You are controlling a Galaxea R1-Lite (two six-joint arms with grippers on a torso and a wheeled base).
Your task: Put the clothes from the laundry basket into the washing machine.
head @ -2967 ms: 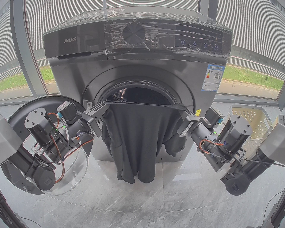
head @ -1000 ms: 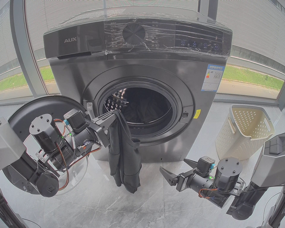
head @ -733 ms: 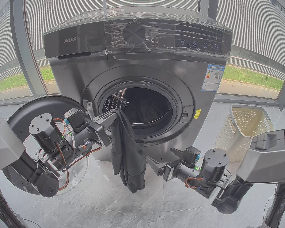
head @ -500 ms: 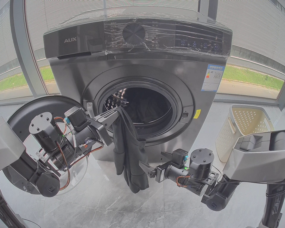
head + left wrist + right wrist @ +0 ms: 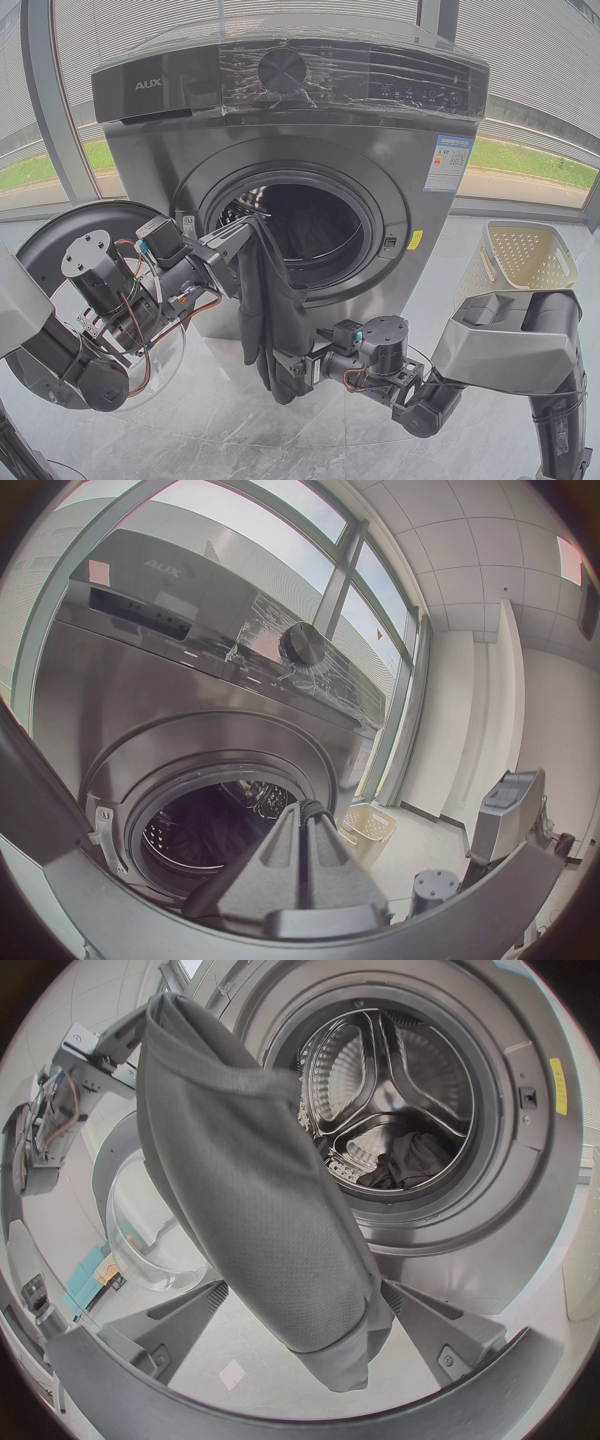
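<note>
A dark grey garment (image 5: 275, 312) hangs in front of the washing machine (image 5: 287, 144), just left of its open drum mouth. My left gripper (image 5: 250, 226) is shut on the garment's top edge; a strip of cloth shows at its closed tips (image 5: 310, 806). My right gripper (image 5: 289, 374) is low and stands open with the garment's lower part (image 5: 262, 1210) between its two spread fingers (image 5: 187, 1316). I cannot tell whether the fingers touch the cloth. Inside the drum lies another dark piece of clothing (image 5: 409, 1160).
The machine's round door (image 5: 94, 231) is swung open at the left, behind my left arm. A cream perforated laundry basket (image 5: 525, 256) stands on the marble floor at the right of the machine. Windows run behind the machine.
My right gripper let go of the garment it held stretched across the door, dropped low and swung left to the hanging cloth. The garment now hangs from my left gripper alone.
</note>
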